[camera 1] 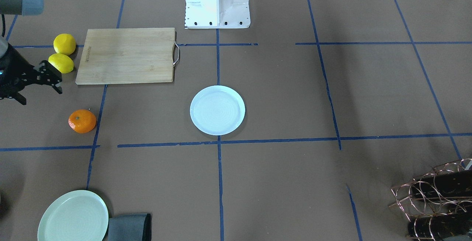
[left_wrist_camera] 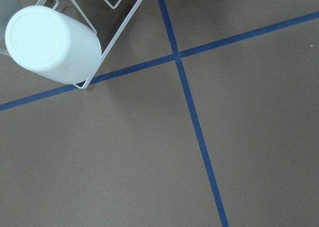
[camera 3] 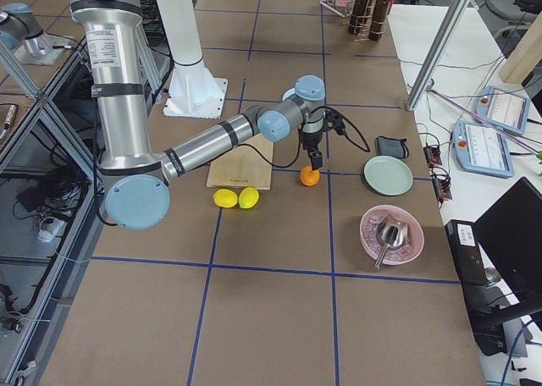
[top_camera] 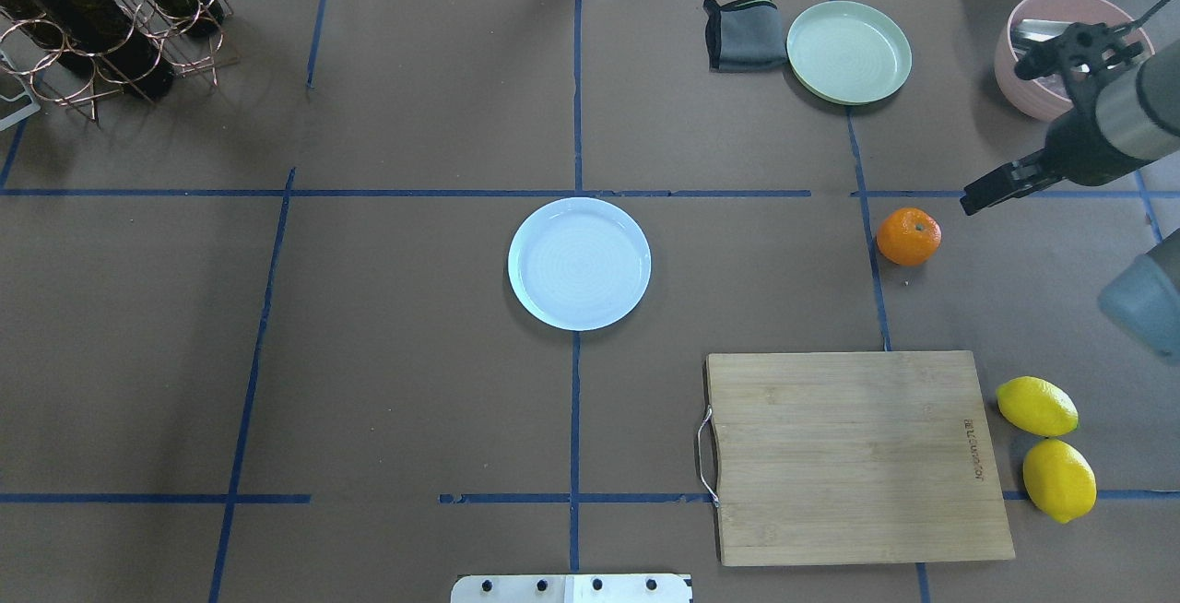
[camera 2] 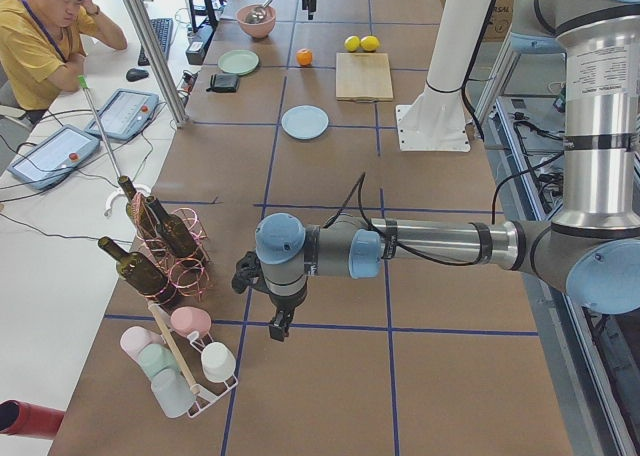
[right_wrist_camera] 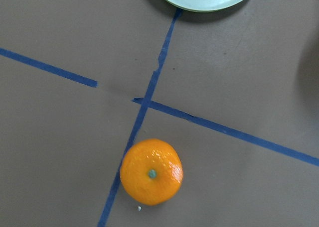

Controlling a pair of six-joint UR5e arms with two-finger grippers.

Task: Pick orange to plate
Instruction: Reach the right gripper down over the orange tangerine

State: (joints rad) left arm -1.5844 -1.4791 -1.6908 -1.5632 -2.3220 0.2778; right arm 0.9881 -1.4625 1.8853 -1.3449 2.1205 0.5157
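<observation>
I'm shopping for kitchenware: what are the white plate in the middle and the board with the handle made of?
The plate looks like glazed ceramic, perhaps melamine: smooth bluish white, soft sheen, faint concentric rings. The board looks like matt bamboo or light wood: pale tan strips with grain lines. Its handle seems bare metal: thin, silvery.

Bright, even light from above. Soft, broad shadows cross the tabletop [camera 1: 368, 86]. The plate [camera 1: 217, 110] looks bluish with mild glare. The right arm's wrist joint is blurred at the overhead edge.
</observation>
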